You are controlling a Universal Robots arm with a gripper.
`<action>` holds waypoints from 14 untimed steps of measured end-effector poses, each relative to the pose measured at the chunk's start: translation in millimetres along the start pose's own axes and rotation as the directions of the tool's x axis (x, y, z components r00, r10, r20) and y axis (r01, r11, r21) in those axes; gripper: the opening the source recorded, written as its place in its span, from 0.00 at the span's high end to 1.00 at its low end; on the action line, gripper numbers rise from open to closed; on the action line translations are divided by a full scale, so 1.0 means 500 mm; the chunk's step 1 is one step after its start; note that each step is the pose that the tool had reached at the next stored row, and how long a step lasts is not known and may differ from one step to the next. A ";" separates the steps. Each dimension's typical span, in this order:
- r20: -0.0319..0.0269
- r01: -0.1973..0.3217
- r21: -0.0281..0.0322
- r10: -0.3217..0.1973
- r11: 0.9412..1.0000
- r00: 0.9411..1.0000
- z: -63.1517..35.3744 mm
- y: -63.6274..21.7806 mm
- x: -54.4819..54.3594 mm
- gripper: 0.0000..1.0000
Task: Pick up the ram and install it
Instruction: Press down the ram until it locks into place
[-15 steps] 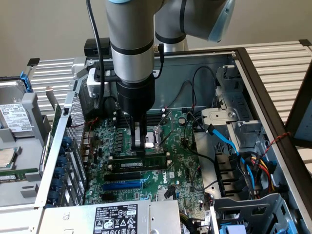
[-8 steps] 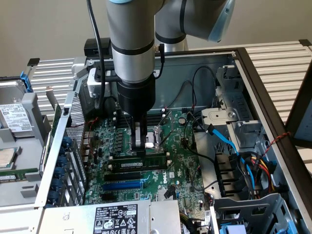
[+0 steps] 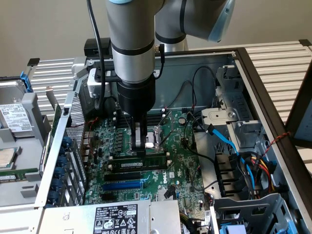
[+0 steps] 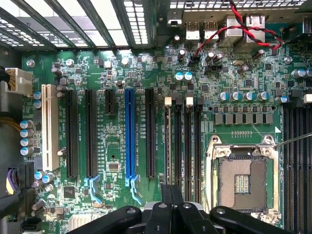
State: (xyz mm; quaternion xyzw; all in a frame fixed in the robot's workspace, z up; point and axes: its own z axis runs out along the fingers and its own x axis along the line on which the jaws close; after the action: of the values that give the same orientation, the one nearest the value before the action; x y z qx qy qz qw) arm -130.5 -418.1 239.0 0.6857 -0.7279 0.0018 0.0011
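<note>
The ram (image 3: 146, 162) is a long green stick with black chips and a white label. It stands on edge in one of the black memory slots of the motherboard (image 3: 180, 161). In the wrist view its thin top edge (image 4: 169, 146) runs along the slot nearest the long black expansion slot. My gripper (image 3: 140, 150) points straight down, its fingers shut together with nothing between them. The tips sit on or just above the stick's top edge near its middle. In the wrist view the gripper (image 4: 171, 191) lies right over that same slot line.
The open CPU socket (image 4: 242, 183) lies just beside the memory slots. A blue expansion slot (image 4: 129, 131) and black ones lie on the other side. Case walls, a drive cage (image 3: 243, 136) with blue and black cables, and the power supply (image 3: 114, 219) ring the board.
</note>
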 end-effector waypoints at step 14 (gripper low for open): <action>0.000 0.000 0.000 0.000 1.000 1.000 0.006 0.000 0.000 0.89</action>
State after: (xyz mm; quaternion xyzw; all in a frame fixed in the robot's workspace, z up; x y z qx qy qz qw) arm -130.4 -418.2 236.2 0.6857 -0.7279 0.0018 0.0010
